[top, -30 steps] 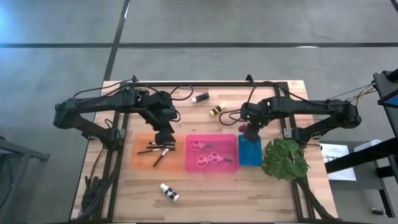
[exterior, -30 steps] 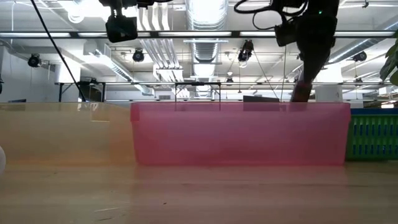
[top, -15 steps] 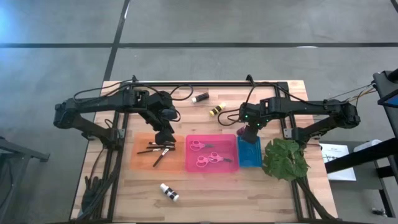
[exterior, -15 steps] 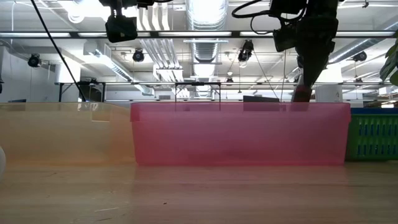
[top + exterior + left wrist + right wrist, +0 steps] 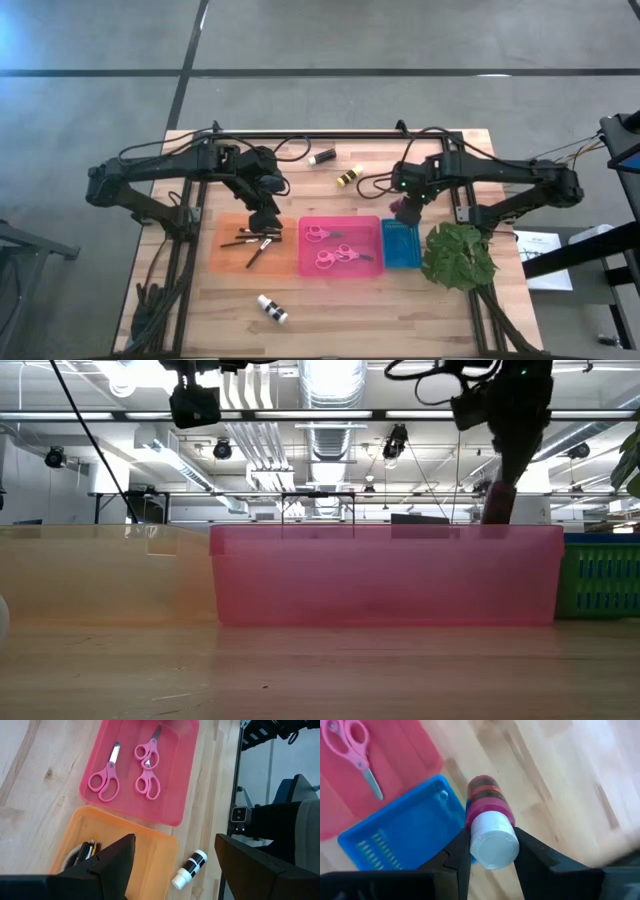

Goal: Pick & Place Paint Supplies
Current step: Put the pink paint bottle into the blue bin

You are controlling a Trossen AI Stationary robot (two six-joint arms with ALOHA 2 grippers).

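**Pink bottle in my right gripper above the blue tray's far edge**

Pink bottle (image 5: 489, 815), white cap toward my wrist camera, is clamped between my right gripper's (image 5: 407, 207) fingers (image 5: 457, 855). It hangs off the table, over the far edge of the blue tray (image 5: 402, 243). Its label band is too blurred to read. From table height only its lower end shows under the dark arm, and the pink tray (image 5: 385, 574) wall hides whatever sits behind it.

My left gripper (image 5: 264, 220) hovers over the orange tray (image 5: 232, 259) with its jaws standing wide and nothing between them. Brushes (image 5: 254, 241) lie in that tray; in my left wrist view they are mostly cut off behind my finger. Three scissors (image 5: 136, 770) lie in the pink tray.

A white-capped black bottle (image 5: 272, 309) lies on bare wood near the front edge. A black bottle (image 5: 321, 157) and a yellow one (image 5: 347, 177) lie at the far side; no writing on any can be read. The plant (image 5: 458, 255) stands just right of the blue tray, crowding that side.
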